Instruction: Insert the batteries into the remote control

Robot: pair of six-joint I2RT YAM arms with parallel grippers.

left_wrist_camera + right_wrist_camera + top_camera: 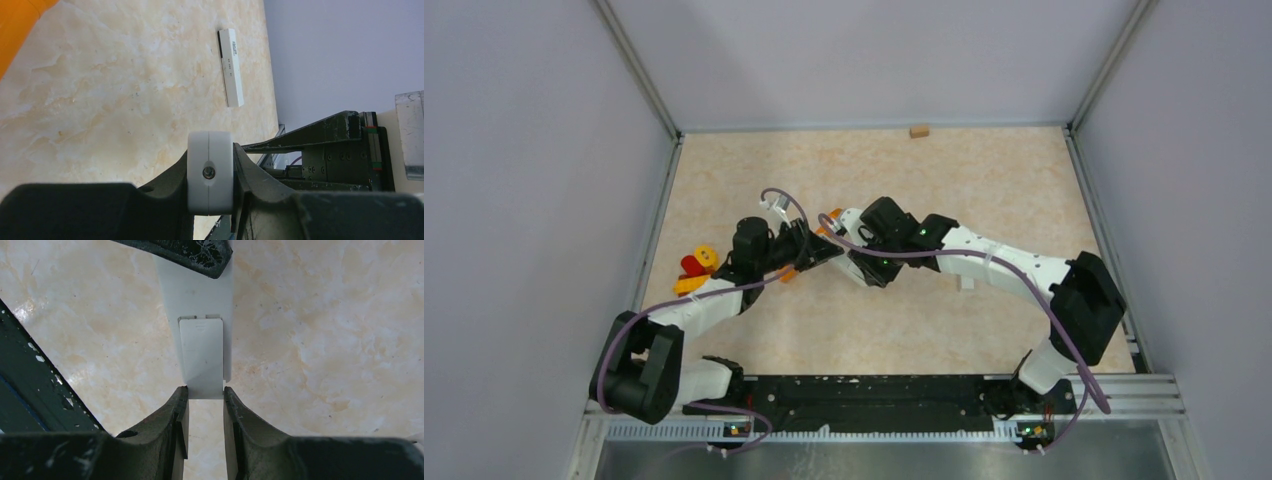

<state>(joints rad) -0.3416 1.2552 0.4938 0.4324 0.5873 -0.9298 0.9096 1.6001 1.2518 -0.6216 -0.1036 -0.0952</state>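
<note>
1. Right wrist view: the remote (202, 352) has its far end hidden under a dark finger (192, 250) of the left gripper (210, 150).
2. From above, it's buried where that gripper meets the right gripper (206, 395).
3. Left wrist view: an orange thing (17, 22), cut off at the corner.
4. From above, over on the left, red and yellow bits (696, 266), too small to name.

Overhead view: the left arm (704, 305) and right arm (1004, 265) reach in from the near edge and meet over the middle of the beige marbled counter (984, 190), where their dark fingers (822, 250) overlap beside small orange pieces (789, 273). A red-and-yellow object (696, 266) lies beside the left arm, a white strip (965, 283) just beside the right arm, and a tan block (918, 130) at the far edge.
</note>
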